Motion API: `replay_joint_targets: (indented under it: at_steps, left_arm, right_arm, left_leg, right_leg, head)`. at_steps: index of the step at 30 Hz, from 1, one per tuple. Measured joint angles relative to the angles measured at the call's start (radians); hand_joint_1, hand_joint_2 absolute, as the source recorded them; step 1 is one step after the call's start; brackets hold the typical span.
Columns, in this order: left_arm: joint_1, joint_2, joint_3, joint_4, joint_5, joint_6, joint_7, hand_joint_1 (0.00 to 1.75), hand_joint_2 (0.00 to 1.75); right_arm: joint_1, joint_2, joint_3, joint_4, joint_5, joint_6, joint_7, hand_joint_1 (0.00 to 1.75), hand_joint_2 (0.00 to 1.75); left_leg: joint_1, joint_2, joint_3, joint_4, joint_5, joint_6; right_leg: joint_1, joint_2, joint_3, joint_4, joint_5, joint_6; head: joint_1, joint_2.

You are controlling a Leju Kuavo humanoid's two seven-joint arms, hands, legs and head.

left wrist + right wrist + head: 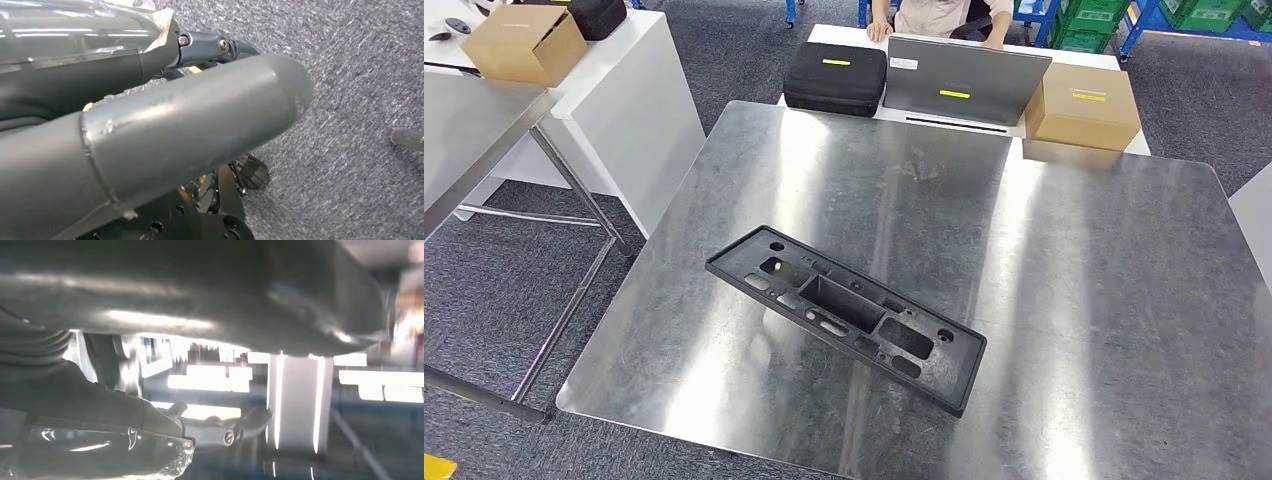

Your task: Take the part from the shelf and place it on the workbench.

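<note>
The part (pixel 849 312) is a long black plastic panel with several cut-outs and a deep rectangular pocket. It lies flat and diagonally on the steel workbench (pixel 1064 300), toward the near left, with nothing touching it. In the left wrist view my left hand (pixel 190 125) hangs over grey carpet, its thick grey thumb lying apart from the dark fingers (pixel 210 47), and it holds nothing. In the right wrist view my right hand (pixel 200 340) is backlit and dim, with a gap between its thumb and the fingers (pixel 220 432) and nothing in it.
Beyond the workbench's far edge a white table carries a black case (pixel 834 78), a grey laptop (pixel 964 78) and a cardboard box (pixel 1082 105), with a seated person (pixel 939 15) behind it. A second steel table (pixel 464 130) and a cardboard box (pixel 524 45) stand at left.
</note>
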Motion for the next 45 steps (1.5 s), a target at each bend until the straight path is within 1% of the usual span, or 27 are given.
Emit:
replay_joint_targets:
  at_steps: [1, 2, 4, 5, 7, 9, 10, 12, 14, 16, 17, 18, 21, 22, 26, 29, 32, 35, 36, 38, 40, 42, 43, 45]
  left_arm:
    - [0.000, 0.000, 0.000, 0.000, -0.004, 0.003, 0.000, 0.00, 0.00]
    - [0.000, 0.000, 0.000, 0.000, -0.009, 0.004, -0.001, 0.00, 0.00]
    - [-0.001, 0.002, 0.000, 0.000, -0.019, 0.003, -0.007, 0.00, 0.00]
    - [-0.001, 0.004, 0.000, 0.000, -0.026, 0.003, -0.014, 0.00, 0.00]
    - [-0.001, 0.012, 0.000, 0.000, -0.036, 0.002, -0.030, 0.00, 0.00]
    - [-0.001, 0.024, 0.000, 0.000, -0.042, 0.002, -0.043, 0.00, 0.00]
    - [-0.001, 0.030, 0.000, 0.000, -0.043, 0.001, -0.049, 0.00, 0.00]
    - [0.000, 0.045, 0.000, 0.000, -0.047, -0.001, -0.066, 0.00, 0.00]
    - [0.005, 0.060, 0.000, 0.000, -0.052, 0.000, -0.084, 0.00, 0.00]
    - [0.007, 0.070, 0.000, 0.000, -0.054, 0.000, -0.094, 0.00, 0.00]
    - [0.007, 0.074, 0.000, 0.000, -0.054, 0.000, -0.096, 0.00, 0.00]
    - [0.007, 0.078, 0.000, 0.000, -0.054, 0.000, -0.097, 0.00, 0.00]
    - [0.004, 0.096, 0.000, 0.000, -0.061, 0.001, -0.098, 0.00, 0.00]
    - [0.001, 0.104, -0.001, 0.000, -0.070, -0.002, -0.097, 0.00, 0.00]
    - [-0.027, 0.132, -0.027, -0.001, -0.121, -0.037, -0.098, 0.00, 0.00]
    - [-0.063, 0.145, -0.040, -0.003, -0.123, -0.069, -0.108, 0.00, 0.00]
    - [-0.091, 0.148, -0.046, -0.004, -0.121, -0.077, -0.112, 0.00, 0.00]
    - [-0.114, 0.147, -0.052, -0.005, -0.122, -0.077, -0.103, 0.00, 0.00]
    - [-0.119, 0.146, -0.052, -0.005, -0.122, -0.076, -0.097, 0.00, 0.00]
    - [-0.129, 0.144, -0.052, -0.005, -0.121, -0.071, -0.087, 0.00, 0.00]
    - [-0.139, 0.142, -0.053, -0.005, -0.124, -0.066, -0.075, 0.00, 0.00]
    - [-0.148, 0.139, -0.055, -0.005, -0.129, -0.066, -0.065, 0.00, 0.00]
    - [-0.151, 0.138, -0.055, -0.005, -0.130, -0.066, -0.063, 0.00, 0.00]
    - [-0.152, 0.137, -0.055, -0.005, -0.130, -0.066, -0.062, 0.00, 0.00]
  right_arm:
    - [0.000, 0.040, -0.003, 0.006, 0.003, -0.017, 0.004, 0.00, 0.00]
    - [0.000, 0.078, -0.004, 0.024, 0.009, -0.053, 0.012, 0.00, 0.00]
    - [-0.007, 0.141, -0.007, 0.107, 0.016, -0.163, 0.048, 0.00, 0.00]
    - [-0.012, 0.162, -0.008, 0.181, 0.017, -0.224, 0.077, 0.00, 0.00]
    - [-0.029, 0.188, -0.008, 0.336, 0.017, -0.306, 0.138, 0.00, 0.00]
    - [-0.049, 0.205, -0.008, 0.449, 0.019, -0.333, 0.190, 0.00, 0.00]
    - [-0.058, 0.211, -0.008, 0.488, 0.021, -0.335, 0.211, 0.00, 0.00]
    - [-0.076, 0.219, -0.008, 0.573, 0.024, -0.335, 0.260, 0.00, 0.00]
    - [-0.104, 0.222, -0.008, 0.668, 0.014, -0.335, 0.320, 0.00, 0.00]
    - [-0.124, 0.221, -0.008, 0.736, 0.011, -0.335, 0.355, 0.00, 0.00]
    - [-0.130, 0.221, -0.008, 0.760, 0.013, -0.334, 0.366, 0.00, 0.00]
    - [-0.137, 0.221, -0.008, 0.785, 0.016, -0.334, 0.380, 0.00, 0.00]
    - [-0.164, 0.224, -0.006, 0.850, 0.027, -0.333, 0.445, 0.00, 0.00]
    - [-0.173, 0.229, -0.006, 0.866, 0.028, -0.332, 0.467, 0.00, 0.00]
    - [-0.208, 0.257, -0.005, 0.904, 0.025, -0.332, 0.533, 0.00, 0.00]
    - [-0.221, 0.280, -0.005, 0.918, 0.022, -0.333, 0.549, 0.00, 0.00]
    - [-0.225, 0.292, -0.005, 0.931, 0.023, -0.332, 0.559, 0.00, 0.00]
    - [-0.224, 0.295, -0.005, 0.937, 0.026, -0.333, 0.586, 0.00, 0.00]
    - [-0.222, 0.294, -0.005, 0.938, 0.027, -0.333, 0.595, 0.00, 0.00]
    - [-0.211, 0.295, -0.004, 0.944, 0.037, -0.333, 0.614, 0.00, 0.00]
    - [-0.179, 0.298, -0.001, 0.959, 0.059, -0.330, 0.645, 0.00, 0.00]
    - [-0.145, 0.305, 0.004, 0.975, 0.076, -0.326, 0.669, 0.00, 0.00]
    - [-0.138, 0.307, 0.005, 0.979, 0.078, -0.325, 0.673, 0.00, 0.00]
    - [-0.134, 0.311, 0.006, 0.982, 0.079, -0.324, 0.677, 0.00, 0.00]
  left_leg:
    - [0.000, 0.000, 0.000, 0.000, 0.000, 0.000]
    - [0.001, 0.000, 0.001, 0.000, 0.000, -0.001]
    - [0.003, 0.001, 0.001, 0.000, -0.001, -0.002]
    - [0.004, 0.001, 0.002, 0.000, -0.001, -0.002]
    - [0.005, 0.002, 0.004, 0.000, -0.002, -0.003]
    - [0.010, 0.007, 0.009, -0.001, -0.005, -0.007]
    - [0.015, 0.010, 0.013, -0.001, -0.006, -0.010]
    - [0.030, 0.018, 0.023, -0.002, -0.011, -0.017]
    - [0.054, 0.031, 0.034, -0.004, -0.017, -0.031]
    - [0.076, 0.046, 0.044, -0.005, -0.022, -0.042]
    - [0.083, 0.052, 0.048, -0.005, -0.024, -0.045]
    - [0.089, 0.058, 0.052, -0.005, -0.026, -0.047]
    - [0.103, 0.076, 0.064, -0.006, -0.031, -0.051]
    - [0.107, 0.082, 0.068, -0.006, -0.032, -0.052]
    - [0.123, 0.101, 0.082, -0.006, -0.040, -0.055]
    - [0.134, 0.110, 0.092, -0.006, -0.042, -0.057]
    - [0.140, 0.116, 0.100, -0.005, -0.047, -0.057]
    - [0.141, 0.117, 0.107, -0.005, -0.052, -0.056]
    - [0.142, 0.117, 0.109, -0.005, -0.053, -0.055]
    - [0.143, 0.115, 0.115, -0.004, -0.059, -0.055]
    - [0.138, 0.108, 0.121, -0.002, -0.068, -0.054]
    - [0.127, 0.099, 0.122, 0.003, -0.075, -0.049]
    - [0.122, 0.097, 0.122, 0.004, -0.077, -0.047]
    - [0.119, 0.096, 0.122, 0.005, -0.077, -0.045]
  right_leg:
    - [0.000, 0.000, 0.000, 0.000, 0.000, 0.000]
    - [0.001, 0.000, 0.001, 0.000, 0.000, -0.001]
    - [0.003, 0.001, 0.002, 0.000, -0.001, -0.002]
    - [0.004, 0.001, 0.002, 0.000, -0.001, -0.002]
    - [0.005, 0.002, 0.004, 0.000, -0.001, -0.002]
    - [0.008, 0.008, 0.010, -0.004, -0.001, -0.004]
    - [0.012, 0.011, 0.015, -0.008, -0.002, -0.008]
    - [0.021, 0.016, 0.031, -0.020, -0.005, -0.024]
    - [0.036, 0.015, 0.052, -0.038, -0.007, -0.039]
    - [0.052, 0.012, 0.071, -0.055, -0.012, -0.051]
    - [0.058, 0.010, 0.076, -0.058, -0.019, -0.061]
    - [0.063, 0.008, 0.081, -0.060, -0.027, -0.074]
    - [0.078, 0.001, 0.094, -0.062, -0.064, -0.119]
    - [0.083, -0.001, 0.097, -0.063, -0.077, -0.130]
    - [0.100, -0.009, 0.114, -0.064, -0.127, -0.165]
    - [0.108, -0.017, 0.125, -0.063, -0.160, -0.199]
    - [0.114, -0.025, 0.134, -0.062, -0.183, -0.235]
    - [0.117, -0.033, 0.137, -0.059, -0.197, -0.267]
    - [0.117, -0.035, 0.137, -0.057, -0.200, -0.274]
    - [0.116, -0.041, 0.129, -0.052, -0.203, -0.282]
    - [0.114, -0.049, 0.115, -0.044, -0.204, -0.284]
    - [0.112, -0.054, 0.104, -0.033, -0.204, -0.285]
    - [0.111, -0.054, 0.101, -0.030, -0.204, -0.285]
    - [0.111, -0.054, 0.101, -0.028, -0.204, -0.285]
  head:
    - [0.000, 0.000]
    - [0.000, 0.000]
    - [0.000, 0.000]
    - [0.000, 0.000]
    - [0.000, 0.000]
    - [-0.005, 0.000]
    - [-0.008, 0.000]
    - [-0.010, 0.000]
    - [-0.007, 0.000]
    - [-0.004, 0.000]
    - [-0.003, 0.000]
    - [-0.003, 0.000]
    - [-0.002, 0.000]
    - [-0.002, 0.000]
    - [-0.001, 0.000]
    - [-0.001, 0.000]
    - [0.000, 0.000]
    - [0.001, 0.000]
    - [0.001, 0.000]
    - [0.004, 0.000]
    - [0.015, 0.000]
    - [0.028, 0.000]
    - [0.032, 0.000]
    - [0.034, 0.000]
